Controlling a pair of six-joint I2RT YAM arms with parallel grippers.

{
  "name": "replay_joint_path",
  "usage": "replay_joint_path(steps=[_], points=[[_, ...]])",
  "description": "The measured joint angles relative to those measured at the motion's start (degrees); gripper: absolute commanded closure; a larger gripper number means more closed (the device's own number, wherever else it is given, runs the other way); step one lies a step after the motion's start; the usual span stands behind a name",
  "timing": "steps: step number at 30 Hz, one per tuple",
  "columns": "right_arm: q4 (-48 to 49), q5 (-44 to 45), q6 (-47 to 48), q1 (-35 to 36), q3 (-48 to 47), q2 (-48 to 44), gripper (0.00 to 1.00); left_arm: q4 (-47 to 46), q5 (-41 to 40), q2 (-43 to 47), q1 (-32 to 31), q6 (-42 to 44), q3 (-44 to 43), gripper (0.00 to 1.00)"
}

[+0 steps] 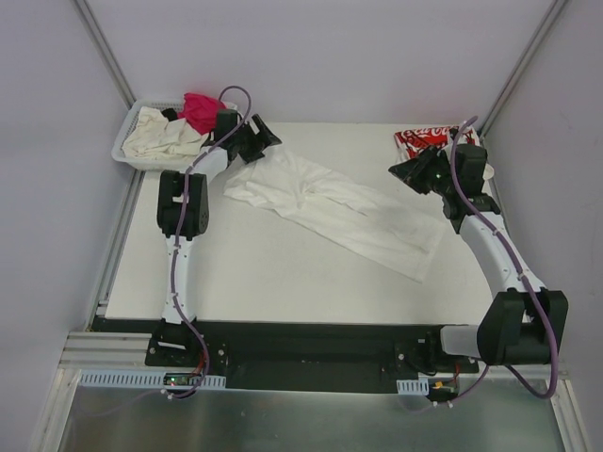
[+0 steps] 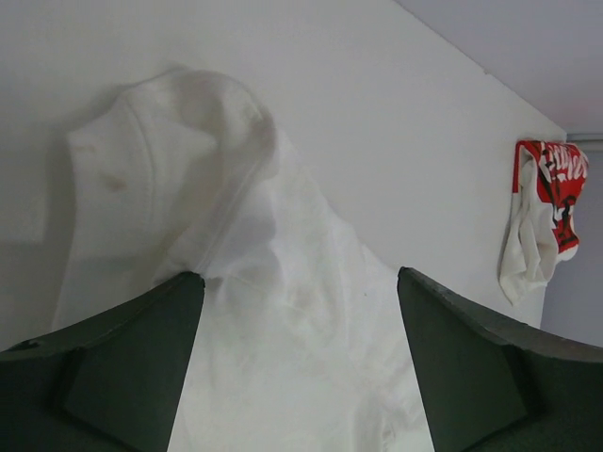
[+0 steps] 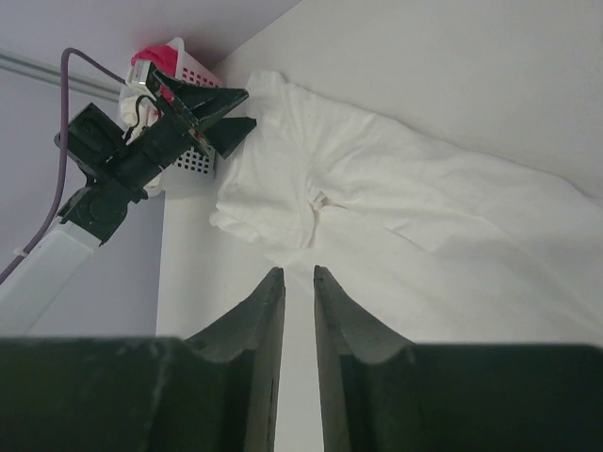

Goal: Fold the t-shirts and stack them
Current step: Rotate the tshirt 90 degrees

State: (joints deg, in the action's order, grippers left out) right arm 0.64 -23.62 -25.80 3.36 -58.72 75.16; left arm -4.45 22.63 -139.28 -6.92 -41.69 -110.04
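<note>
Plain white t-shirt [image 1: 330,209] lies spread out mid-table. Left gripper [image 2: 300,282] hangs over its far-left end, jaws wide apart and empty. Right gripper [image 3: 299,273] is barely parted, holding nothing. The left wrist cam catches the red-print shirt [image 2: 546,202] far right; the right wrist cam gets the basket [image 3: 193,160] far left instead.

Left arm [image 1: 177,273] and right arm [image 1: 499,254] built from white links and black boxy joint housings. Purple cable [image 3: 64,151] run along each arm. Dark grey wedge-shaped fingers [image 2: 471,367] fitted at tips, inner faces flat.
</note>
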Motion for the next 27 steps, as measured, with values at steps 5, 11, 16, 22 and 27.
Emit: replay_joint_path(steps=[5,11,16,22,27], points=[[-0.35,-1.29,0.70,0.07,1.46,-1.20,0.72,1.64,5.46,-5.14,0.02,0.85,-10.62,0.10],[-3.15,0.72,5.16,0.13,3.15,-3.78,0.70,-5.44,13.07,-5.92,0.52,0.85,-13.92,0.01],[-2.38,1.53,5.95,-0.50,3.32,1.16,0.68,-15.98,19.85,5.25,1.79,-0.92,-2.40,0.01],[-2.14,1.36,5.42,-0.85,2.99,8.55,0.68,-34.23,20.28,34.12,-2.16,-8.52,33.62,0.01],[-0.59,1.51,5.51,-1.07,2.10,8.41,0.67,-38.38,15.37,49.09,-12.98,-8.61,54.40,0.01]])
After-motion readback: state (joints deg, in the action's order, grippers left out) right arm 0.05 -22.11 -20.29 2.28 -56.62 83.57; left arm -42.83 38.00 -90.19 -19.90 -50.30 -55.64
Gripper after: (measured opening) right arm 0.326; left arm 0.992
